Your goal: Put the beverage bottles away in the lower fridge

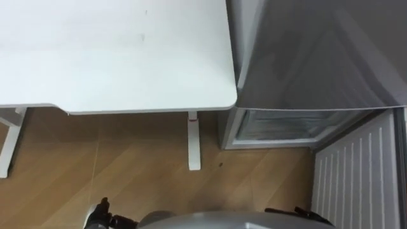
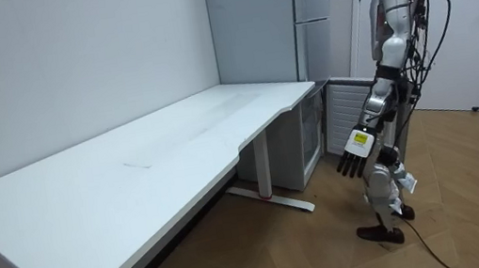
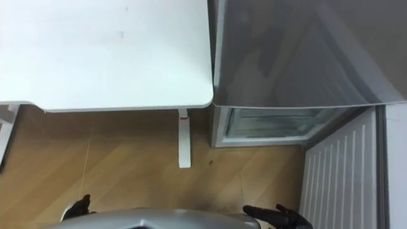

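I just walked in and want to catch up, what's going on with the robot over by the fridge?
The robot stands facing the fridge beside the white table. The lower door is swung open, showing the lower compartment. Its left hand hangs at its side, fingers straight, holding nothing; its right hand is low too.

Worktop [image 1: 114,57] on my left, fridge [image 1: 318,51] just beside its right edge. Lower compartment [image 1: 280,127] open under the fridge's upper part, its door [image 1: 356,172] swung out toward me, far right. Floor [image 1: 127,165] before both.
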